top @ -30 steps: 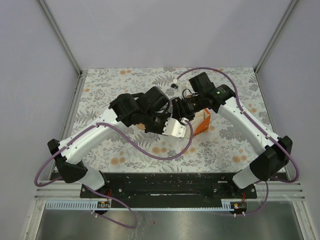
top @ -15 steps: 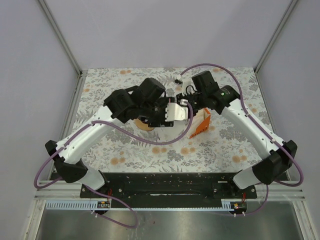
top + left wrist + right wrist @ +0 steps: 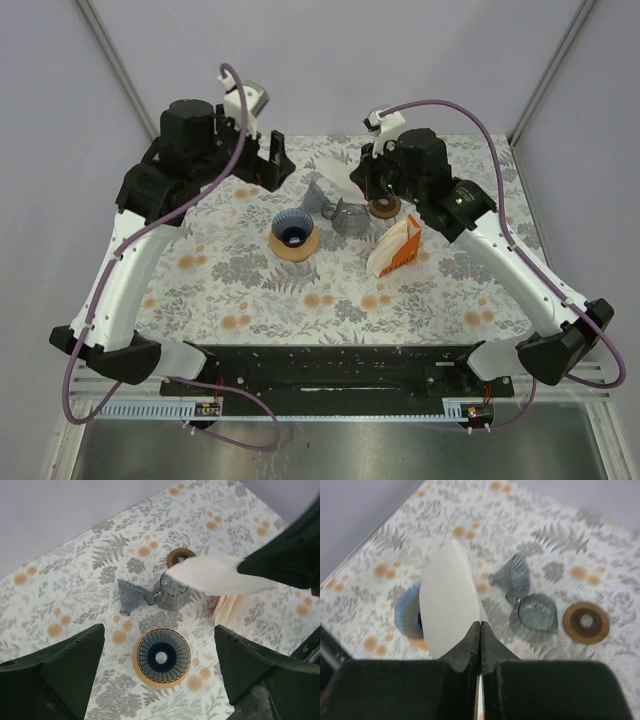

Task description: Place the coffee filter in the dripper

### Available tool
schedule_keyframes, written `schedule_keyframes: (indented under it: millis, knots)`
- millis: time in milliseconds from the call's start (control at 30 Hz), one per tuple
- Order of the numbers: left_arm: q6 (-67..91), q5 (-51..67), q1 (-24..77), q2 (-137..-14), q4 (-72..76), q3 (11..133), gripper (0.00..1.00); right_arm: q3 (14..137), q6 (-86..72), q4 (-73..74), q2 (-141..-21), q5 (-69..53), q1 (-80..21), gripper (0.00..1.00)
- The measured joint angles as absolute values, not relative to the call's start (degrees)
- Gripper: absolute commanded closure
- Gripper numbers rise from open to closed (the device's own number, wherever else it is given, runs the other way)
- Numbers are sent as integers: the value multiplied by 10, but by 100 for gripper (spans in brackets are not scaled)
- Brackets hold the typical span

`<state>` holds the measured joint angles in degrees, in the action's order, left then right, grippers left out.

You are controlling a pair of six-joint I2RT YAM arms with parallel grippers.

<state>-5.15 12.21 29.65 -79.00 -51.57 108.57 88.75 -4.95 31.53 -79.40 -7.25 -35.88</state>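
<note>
Right gripper (image 3: 480, 625) pinches the filter (image 3: 447, 600) by its edge, so it juts ahead of the jaws. Left gripper (image 3: 159, 652), jaws spread, hangs above the dripper (image 3: 294, 232), likely about to take hold of the filter.

A grey glass cup (image 3: 349, 217) stands below the raised right pincer (image 3: 357, 180), with a grey ribbed funnel (image 3: 318, 197) on its side just beside it. A wooden ring (image 3: 383, 207) lies near, and an orange carton (image 3: 397, 247) farther off.
</note>
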Motion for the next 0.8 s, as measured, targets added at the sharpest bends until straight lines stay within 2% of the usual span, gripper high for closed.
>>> schedule_keyframes:
  millis: [200, 400, 600, 667, 800]
  knots:
    - [104, 121, 221, -774, -467, 1029, 1, 888, -29, 184, -817, 113, -425, 100]
    - [205, 152, 204, -792, -449, 998, 1, 906, 12, 119, -897, 211, -488, 100]
    - [251, 183, 193, -820, -423, 984, 27, 907, 27, 106, -927, 233, -506, 100]
    - [262, 194, 190, -830, -422, 973, 30, 909, 27, 97, -927, 234, -506, 100]
    - [281, 202, 187, -851, -422, 955, 30, 911, 26, 86, -927, 232, -507, 100]
